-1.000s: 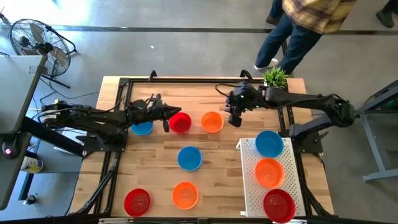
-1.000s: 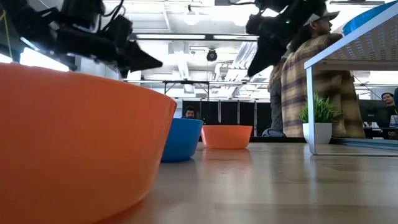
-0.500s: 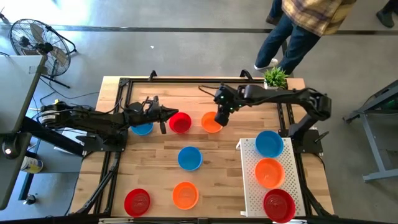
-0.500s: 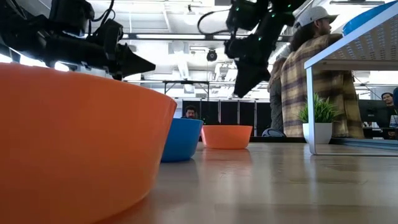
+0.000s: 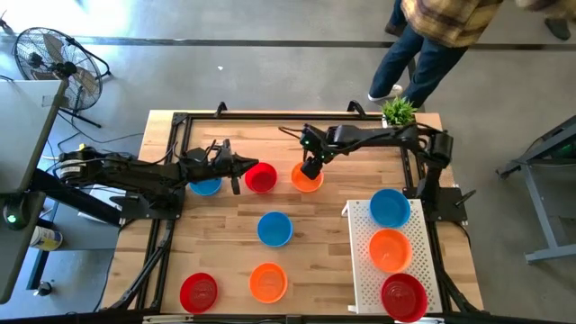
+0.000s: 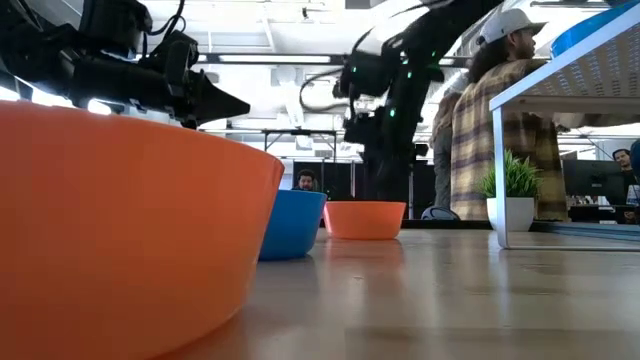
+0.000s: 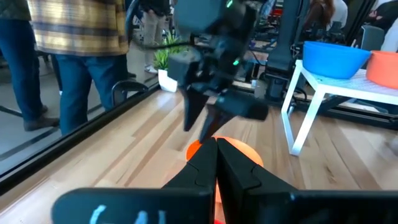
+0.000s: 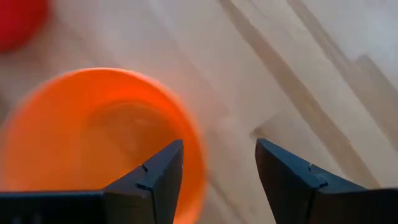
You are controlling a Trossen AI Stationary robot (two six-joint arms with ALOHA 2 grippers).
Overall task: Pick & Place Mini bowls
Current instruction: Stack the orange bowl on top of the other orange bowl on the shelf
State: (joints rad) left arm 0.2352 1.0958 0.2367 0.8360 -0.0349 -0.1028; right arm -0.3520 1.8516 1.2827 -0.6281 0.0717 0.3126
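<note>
Orange mini bowl [image 5: 306, 177] sits far-centre on the table [image 5: 324, 225], partly hidden beneath the right gripper [image 5: 312, 168], whose fingers spread apart astride its rim. Left gripper [image 5: 239, 169] waits pinched together beside 1 red bowl [image 5: 261, 177].

three mini bowls [image 5: 390, 208] in tray [image 5: 361, 270], table's right

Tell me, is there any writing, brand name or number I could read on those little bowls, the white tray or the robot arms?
No readable text in any view.
Left gripper: pale marks on its body, too blurred to read.
Mini bowls and white tray: no markings seen.
</note>
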